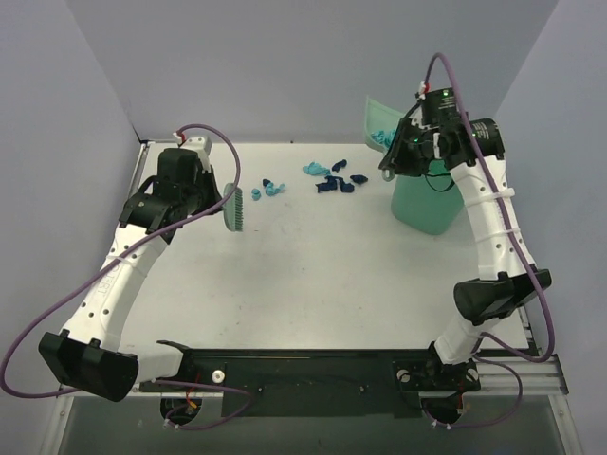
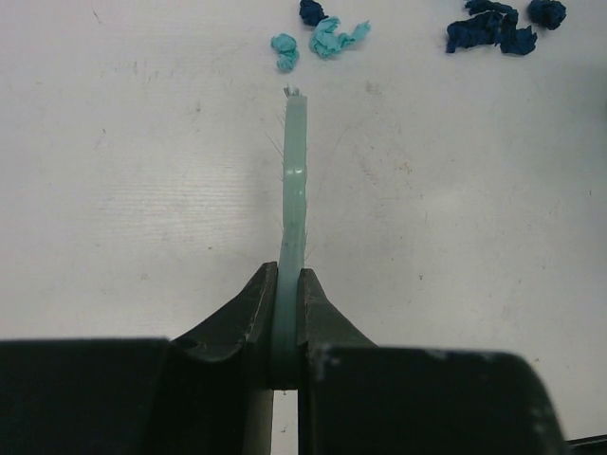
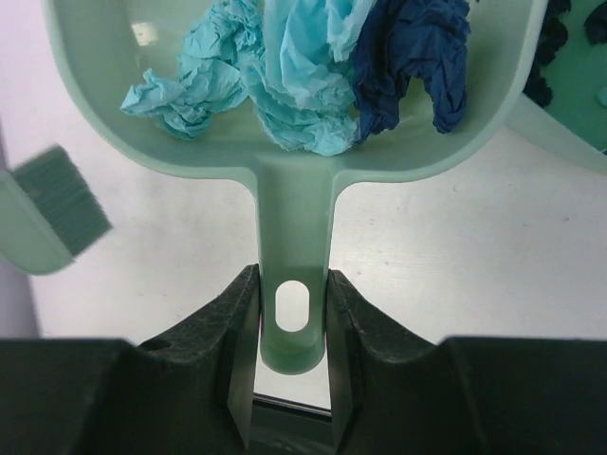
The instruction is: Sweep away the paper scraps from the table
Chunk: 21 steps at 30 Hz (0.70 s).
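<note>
1. Looking down from the top camera: the table (image 1: 313,275) is white, with grey walls (image 1: 85,85) on three sides. The paper scraps (image 1: 327,180) lie loose in a short row near the far edge, teal and navy mixed. The left gripper (image 1: 220,202) is closed on a green brush (image 1: 235,207), which is held up, bristles facing right, just left of the nearest scraps. The right gripper (image 1: 394,159) clamps the handle of a pale green dustpan (image 1: 377,118), raised and tilted at the left rim of a green bin (image 1: 424,204). The bin stands on the table to the right of the row of scraps, under the right forearm.
2. Left wrist camera: the left gripper (image 2: 287,313) fingers (image 2: 248,318) pinch the thin brush (image 2: 294,190) edge-on. Beyond its tip lie two teal scraps (image 2: 327,38) and one navy one, with a navy cluster further right, all on the table (image 2: 142,190). A strip of bare tabletop separates brush tip and scraps.
3. Right wrist camera: the right gripper (image 3: 292,322) fingers (image 3: 237,332) squeeze the dustpan (image 3: 294,204) handle on both sides. Several crumpled paper scraps (image 3: 303,85), teal and navy, sit in the pan. The brush (image 3: 52,209) shows blurred at left. The bin (image 3: 574,95) is at upper right, with dark bits showing just beside the pan's edge.
</note>
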{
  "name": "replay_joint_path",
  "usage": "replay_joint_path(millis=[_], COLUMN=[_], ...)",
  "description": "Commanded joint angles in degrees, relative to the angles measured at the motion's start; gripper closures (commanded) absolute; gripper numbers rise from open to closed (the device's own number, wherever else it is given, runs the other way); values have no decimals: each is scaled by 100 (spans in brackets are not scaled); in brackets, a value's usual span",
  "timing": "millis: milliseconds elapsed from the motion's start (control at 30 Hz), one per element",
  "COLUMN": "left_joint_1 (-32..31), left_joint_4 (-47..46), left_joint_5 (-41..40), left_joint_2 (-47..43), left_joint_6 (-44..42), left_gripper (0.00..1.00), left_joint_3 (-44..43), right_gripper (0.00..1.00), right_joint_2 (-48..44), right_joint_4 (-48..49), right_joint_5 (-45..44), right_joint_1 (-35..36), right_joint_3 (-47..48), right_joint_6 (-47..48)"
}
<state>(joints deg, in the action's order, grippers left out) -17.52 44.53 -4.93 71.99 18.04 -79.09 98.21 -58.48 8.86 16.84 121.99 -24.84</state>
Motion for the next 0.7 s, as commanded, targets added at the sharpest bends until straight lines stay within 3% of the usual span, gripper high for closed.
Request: replay_joint_path(millis=[0,267,500,667], left_joint_1=[12,12,12,12], left_joint_4=[-463,-524,-525,-516], left_joint_5=[176,273,299,308], left_joint_2=[-132,-71,-27,-35], left_joint_6=[33,41,59,68], left_gripper=[100,100,100,100], left_joint_3=[-10,-28,-54,-63], right_gripper=[100,100,100,100], right_joint_2=[-539,-1155,-1559,-1717], right_joint_4=[861,2969,5027,5486], right_joint_5=[1230,2408,2612,2419], right_joint_1=[-690,-1613,-2053,-2088], right_joint_3=[-516,-2055,-3329,-3586], right_joint_6=[-1213,-3218,-5186,-5768])
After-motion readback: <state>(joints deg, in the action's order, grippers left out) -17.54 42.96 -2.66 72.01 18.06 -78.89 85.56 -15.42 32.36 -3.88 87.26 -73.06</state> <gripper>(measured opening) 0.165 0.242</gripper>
